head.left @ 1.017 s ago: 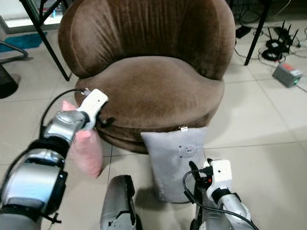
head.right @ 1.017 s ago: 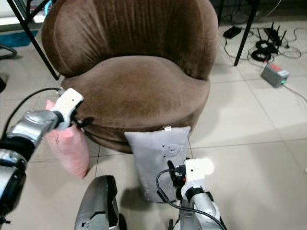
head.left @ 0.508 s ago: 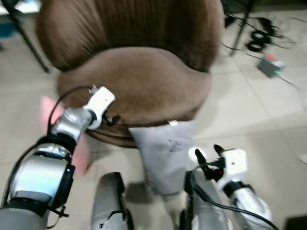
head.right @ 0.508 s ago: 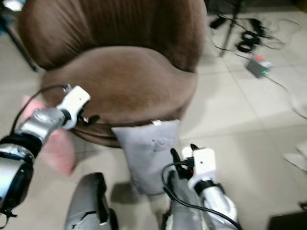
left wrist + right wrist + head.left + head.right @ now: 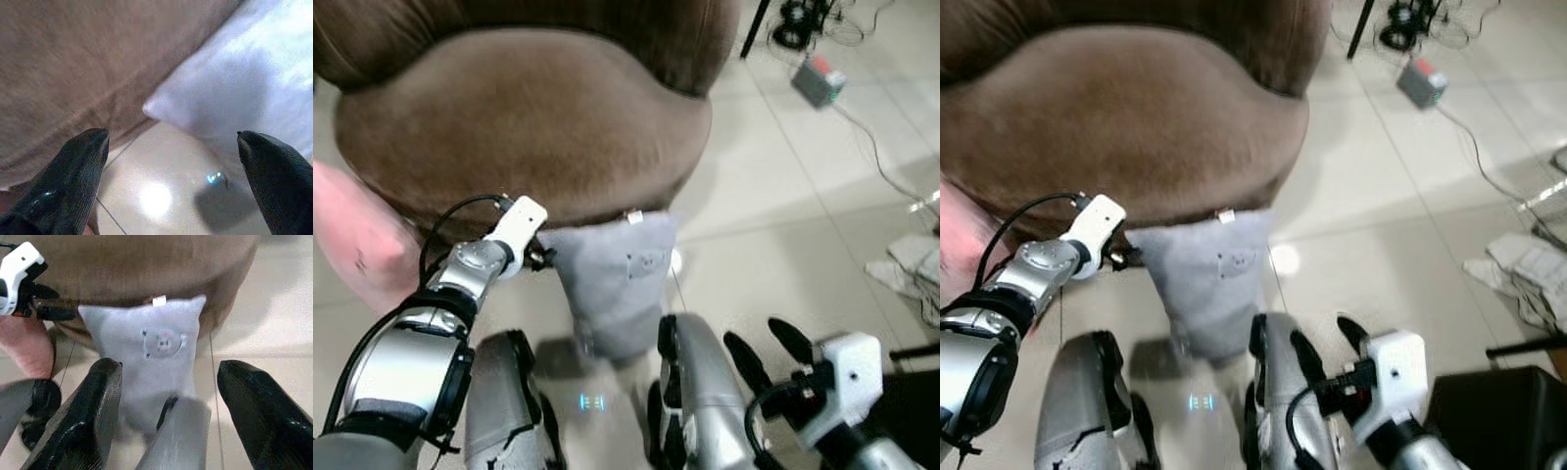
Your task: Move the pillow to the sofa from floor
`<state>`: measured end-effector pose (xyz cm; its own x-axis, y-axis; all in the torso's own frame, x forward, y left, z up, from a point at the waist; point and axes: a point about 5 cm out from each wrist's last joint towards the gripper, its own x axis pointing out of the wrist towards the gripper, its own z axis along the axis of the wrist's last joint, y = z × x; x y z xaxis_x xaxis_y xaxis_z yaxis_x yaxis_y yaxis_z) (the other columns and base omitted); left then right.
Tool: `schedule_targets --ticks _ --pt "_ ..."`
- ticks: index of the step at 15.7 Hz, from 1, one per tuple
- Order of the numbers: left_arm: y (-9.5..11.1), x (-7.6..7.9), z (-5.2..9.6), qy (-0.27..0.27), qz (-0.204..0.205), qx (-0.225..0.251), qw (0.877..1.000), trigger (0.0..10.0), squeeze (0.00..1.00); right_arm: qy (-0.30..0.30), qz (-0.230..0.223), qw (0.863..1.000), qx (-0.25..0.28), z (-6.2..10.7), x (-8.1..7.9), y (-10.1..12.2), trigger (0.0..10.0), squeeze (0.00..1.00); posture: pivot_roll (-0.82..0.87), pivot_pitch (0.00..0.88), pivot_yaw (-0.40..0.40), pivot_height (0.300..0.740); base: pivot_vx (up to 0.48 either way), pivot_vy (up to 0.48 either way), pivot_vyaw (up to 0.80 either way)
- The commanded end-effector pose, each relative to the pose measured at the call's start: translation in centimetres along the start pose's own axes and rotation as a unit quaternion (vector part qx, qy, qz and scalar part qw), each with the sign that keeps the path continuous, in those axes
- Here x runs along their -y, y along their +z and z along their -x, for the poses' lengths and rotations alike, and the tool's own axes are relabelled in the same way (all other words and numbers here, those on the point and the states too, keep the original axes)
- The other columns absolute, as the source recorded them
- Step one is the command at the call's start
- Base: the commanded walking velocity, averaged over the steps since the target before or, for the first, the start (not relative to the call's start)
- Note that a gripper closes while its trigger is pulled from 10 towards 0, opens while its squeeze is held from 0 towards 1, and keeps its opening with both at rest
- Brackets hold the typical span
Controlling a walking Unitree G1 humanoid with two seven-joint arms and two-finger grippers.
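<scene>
At the far left edge of the frame we had a pink pillow [image 5: 357, 250] leaning against the side of the brown sofa [image 5: 519, 117], which took up most of the upper half. Our left gripper [image 5: 545, 257] sat just left of center, reached out low in front of the sofa base, right beside the upper left corner of the gray pillow [image 5: 617, 284]. From the left wrist camera its two black fingers [image 5: 68, 181] were spread wide with nothing between them, the pillow's corner [image 5: 156, 105] and the tile floor [image 5: 156, 196] showing in the gap.

The gray pillow itself stood upright on the floor in the middle of the frame, its back against the sofa base, a small tag at its top edge and a little face on its front [image 5: 164, 341]. Below it were our own silver legs.

Down in the lower right our right gripper [image 5: 771, 351] hung above the floor, well apart from the pillow, fingers [image 5: 254, 411] splayed and empty. Over at the right edge were some crumpled cloth [image 5: 911, 259] and, in the upper right, a small gray box [image 5: 818, 80] with cables.
</scene>
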<state>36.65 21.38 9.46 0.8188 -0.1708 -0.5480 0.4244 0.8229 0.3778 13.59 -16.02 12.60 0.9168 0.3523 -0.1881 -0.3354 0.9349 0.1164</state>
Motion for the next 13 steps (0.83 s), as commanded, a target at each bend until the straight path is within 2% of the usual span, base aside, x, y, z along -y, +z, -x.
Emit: schedule_targets --ticks 1,6,9,13 --pt "-0.9 0.2 0.0 -0.001 -0.016 -0.024 1.000 10.0 0.00 -0.001 -0.015 1.000 -0.004 0.6 -0.5 0.5 10.0 0.17 -0.36 0.388 -0.110 0.548 0.000 0.000 0.00" --pt "-0.5 0.4 -0.2 0.018 -0.061 -0.024 0.998 10.0 0.00 0.021 -0.062 0.998 -0.015 1.3 -2.0 1.2 10.0 0.17 -0.39 0.415 -0.119 0.548 0.000 0.000 0.00" --pt "2.5 -0.1 -0.3 0.043 -0.085 0.033 0.995 10.0 0.00 0.071 -0.131 0.988 -0.045 1.8 -4.3 0.5 10.0 0.17 -0.41 0.430 -0.117 0.548 0.000 0.000 0.00" --pt "4.5 0.4 -0.6 0.051 -0.089 0.069 0.992 10.0 0.00 0.094 -0.151 0.981 -0.076 3.1 -5.2 0.5 10.0 0.17 -0.45 0.471 -0.152 0.548 0.000 0.000 0.00"
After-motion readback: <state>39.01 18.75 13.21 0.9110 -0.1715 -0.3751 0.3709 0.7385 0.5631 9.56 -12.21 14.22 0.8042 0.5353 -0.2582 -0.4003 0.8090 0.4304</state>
